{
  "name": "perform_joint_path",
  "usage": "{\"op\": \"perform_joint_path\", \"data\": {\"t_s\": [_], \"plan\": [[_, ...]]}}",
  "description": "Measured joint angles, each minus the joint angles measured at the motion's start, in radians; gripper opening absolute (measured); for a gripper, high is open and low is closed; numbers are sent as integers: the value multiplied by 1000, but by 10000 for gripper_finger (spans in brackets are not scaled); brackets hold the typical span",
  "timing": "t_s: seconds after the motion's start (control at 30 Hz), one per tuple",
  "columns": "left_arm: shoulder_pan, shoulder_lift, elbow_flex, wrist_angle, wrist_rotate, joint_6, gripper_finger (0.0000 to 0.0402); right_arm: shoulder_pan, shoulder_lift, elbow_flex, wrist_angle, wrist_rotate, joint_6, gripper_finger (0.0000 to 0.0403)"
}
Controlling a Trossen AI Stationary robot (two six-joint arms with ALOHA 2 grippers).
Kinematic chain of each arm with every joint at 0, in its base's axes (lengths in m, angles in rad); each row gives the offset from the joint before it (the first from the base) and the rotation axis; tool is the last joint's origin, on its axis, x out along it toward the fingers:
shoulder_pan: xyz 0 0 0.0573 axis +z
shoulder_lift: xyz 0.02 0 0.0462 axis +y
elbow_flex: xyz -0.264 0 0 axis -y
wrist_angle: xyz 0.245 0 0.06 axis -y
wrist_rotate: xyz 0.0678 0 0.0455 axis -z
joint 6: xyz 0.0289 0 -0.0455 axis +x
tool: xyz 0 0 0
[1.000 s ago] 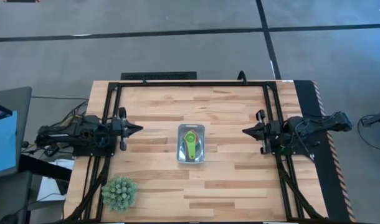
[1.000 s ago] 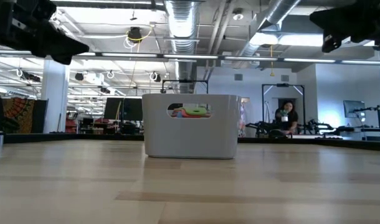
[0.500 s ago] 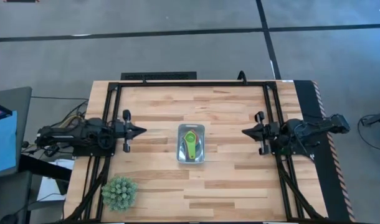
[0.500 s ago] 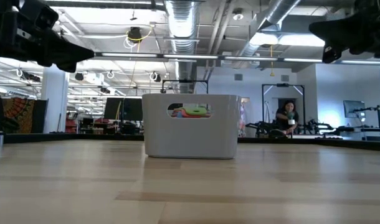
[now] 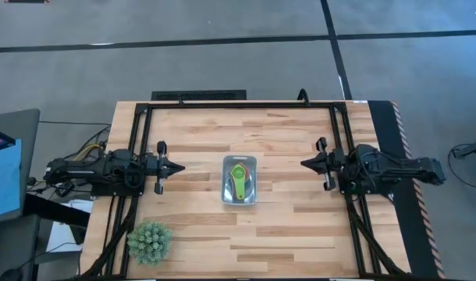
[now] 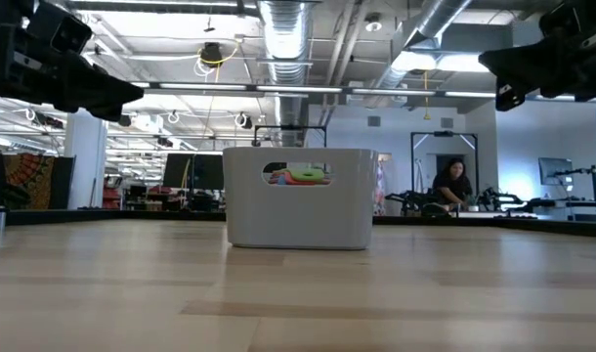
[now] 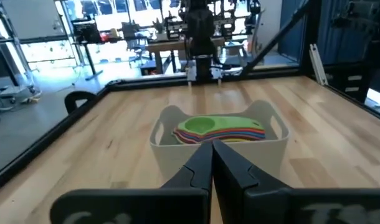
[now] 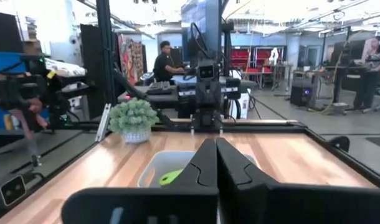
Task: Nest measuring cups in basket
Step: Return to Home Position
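The pale grey basket (image 5: 226,195) stands on its base at the table's middle. A stack of nested measuring cups (image 5: 239,179) lies inside it, a green one on top and other colours showing beneath (image 7: 221,132). Through the basket's handle slot the stack (image 6: 300,176) shows in the low view. My left gripper (image 5: 180,166) hovers shut to the basket's left, above the table, pointing at it. My right gripper (image 5: 303,164) hovers shut to the basket's right, also pointing at it. Neither touches anything.
A spiky green plant ball (image 5: 149,241) sits near the table's near left corner. A black frame (image 5: 222,104) runs along the far edge and both sides. Bare wood lies around the basket. A person (image 6: 452,184) sits in the room beyond the table.
Both grippers have drifted a little toward the basket, staying shut. The right arm has stretched out flatter, and its gripper has sunk slightly. The basket and cups have not moved.
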Motion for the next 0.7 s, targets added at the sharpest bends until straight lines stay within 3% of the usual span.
{"op": "perform_joint_path", "data": {"t_s": [0.23,0.4,0.7], "plan": [[-1,0,1,48,-24,1,0,-21,-1,0,-20,-2,-1,9],[-17,-1,64,-41,45,-16,0,-28,-52,-1,-21,-26,-2,4],[-22,0,36,-21,-7,34,0,-28,-88,-2,-73,-38,-15,4]]}}
